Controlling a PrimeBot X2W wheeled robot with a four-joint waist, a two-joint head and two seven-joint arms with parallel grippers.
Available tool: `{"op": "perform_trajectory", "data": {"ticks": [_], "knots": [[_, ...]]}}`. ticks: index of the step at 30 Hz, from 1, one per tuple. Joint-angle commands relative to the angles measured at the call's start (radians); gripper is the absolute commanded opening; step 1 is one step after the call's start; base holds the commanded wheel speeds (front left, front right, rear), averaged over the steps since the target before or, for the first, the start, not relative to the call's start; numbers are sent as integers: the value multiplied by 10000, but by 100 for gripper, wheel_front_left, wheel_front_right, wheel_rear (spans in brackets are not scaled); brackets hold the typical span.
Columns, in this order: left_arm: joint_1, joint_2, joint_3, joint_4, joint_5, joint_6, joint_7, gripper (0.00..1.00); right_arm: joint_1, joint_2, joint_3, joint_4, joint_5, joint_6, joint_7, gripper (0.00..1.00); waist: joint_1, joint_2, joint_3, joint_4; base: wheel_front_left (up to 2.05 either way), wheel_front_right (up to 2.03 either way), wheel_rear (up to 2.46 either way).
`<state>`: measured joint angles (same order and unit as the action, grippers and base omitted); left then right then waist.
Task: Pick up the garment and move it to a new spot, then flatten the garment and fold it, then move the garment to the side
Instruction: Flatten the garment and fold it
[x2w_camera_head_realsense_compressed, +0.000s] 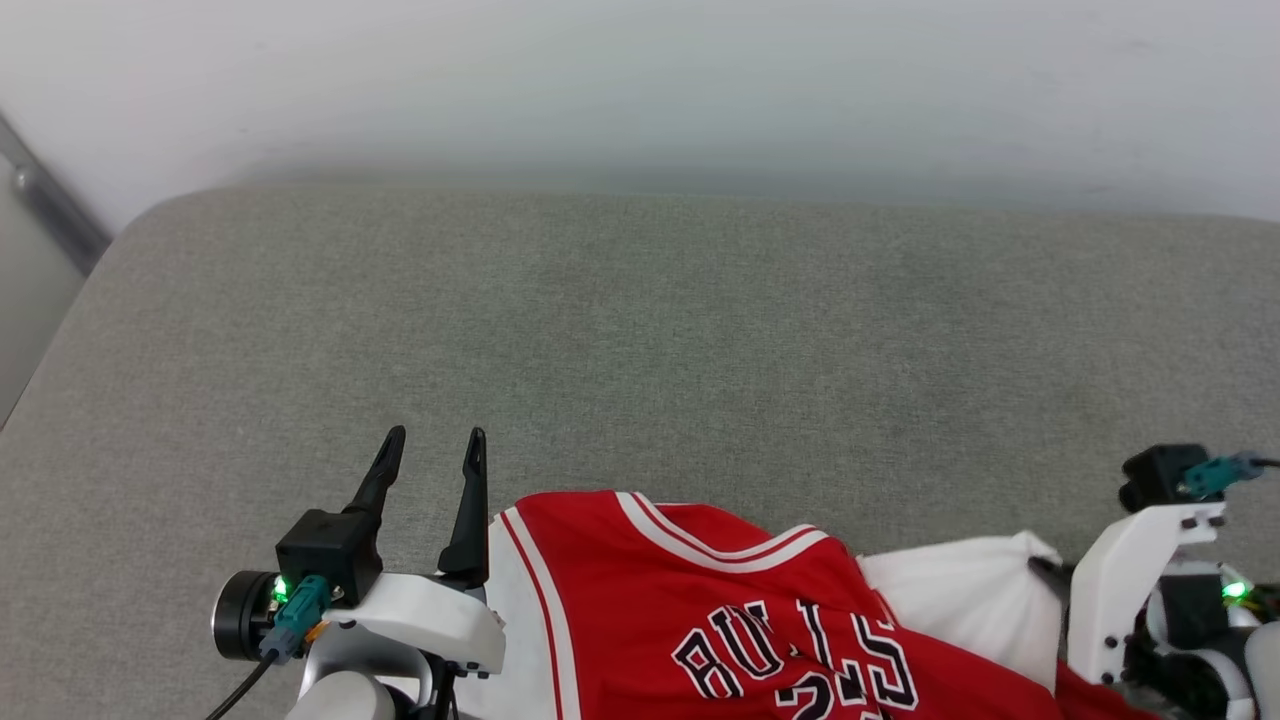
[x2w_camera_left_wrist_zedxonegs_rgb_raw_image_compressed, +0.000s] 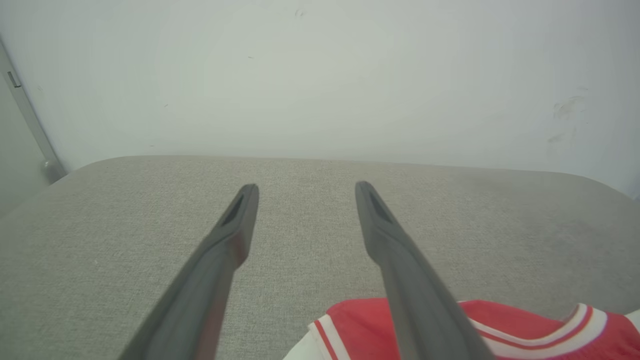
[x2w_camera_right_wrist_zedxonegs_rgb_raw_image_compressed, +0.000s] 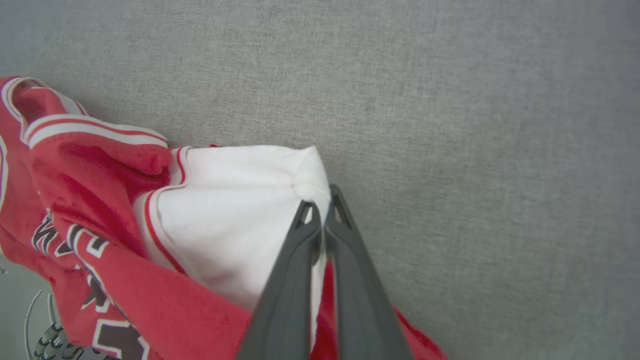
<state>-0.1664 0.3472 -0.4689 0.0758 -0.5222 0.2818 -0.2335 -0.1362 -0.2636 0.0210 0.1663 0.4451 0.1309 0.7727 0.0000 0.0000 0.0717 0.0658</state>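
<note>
Saw bare grey cushion (x2w_camera_head_realsense_compressed: 640, 330) ahead of the left gripper (x2w_camera_head_realsense_compressed: 437, 434) and on its outer side, open between its spread fingers (x2w_camera_left_wrist_zedxonegs_rgb_raw_image_compressed: 225, 250) too, with only the pale wall (x2w_camera_head_realsense_compressed: 640, 80) closing the far edge. Met the garment (x2w_camera_head_realsense_compressed: 700, 600) heaped just beside its inner side and spreading across to the right gripper (x2w_camera_right_wrist_zedxonegs_rgb_raw_image_compressed: 320, 200), pinched tight on the white sleeve (x2w_camera_right_wrist_zedxonegs_rgb_raw_image_compressed: 230, 210). Found free cushion ahead of and outward from that gripper.

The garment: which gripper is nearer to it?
Right. The right gripper is shut on a white sleeve of the garment; the left gripper stands open beside its other edge.
</note>
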Motion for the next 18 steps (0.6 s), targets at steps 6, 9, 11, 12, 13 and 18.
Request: {"op": "perform_trajectory", "data": {"ticks": [6,9,11,12,13,18], "knots": [[-226,79,-38,-89,83,-56,-38,100,-1037,-200,-1827,-269,-1134,-4,-1343,0,0,0,259,-177,0,0,0],[-279,80,-55,-79,91,-56,-24,100,-1102,-62,-2758,299,-1474,-3,-1694,0,0,0,474,-181,0,0,0],[-321,80,-65,-44,82,-66,-20,100,-1048,81,-3264,805,-1609,-3,-1981,0,0,0,594,-170,0,0,0],[-347,77,-63,-19,73,-77,-27,100,-1011,137,-3504,1091,-1631,-3,-2194,0,0,0,640,-165,0,0,0],[-372,67,-69,6,63,-91,-32,100,-913,206,-3687,1474,-1655,-3,-2348,0,0,0,682,-157,0,0,0],[-420,51,-80,88,24,-134,-54,100,-779,526,-4115,2791,-1682,-3,-3191,16,0,0,748,-159,0,0,0]]}}
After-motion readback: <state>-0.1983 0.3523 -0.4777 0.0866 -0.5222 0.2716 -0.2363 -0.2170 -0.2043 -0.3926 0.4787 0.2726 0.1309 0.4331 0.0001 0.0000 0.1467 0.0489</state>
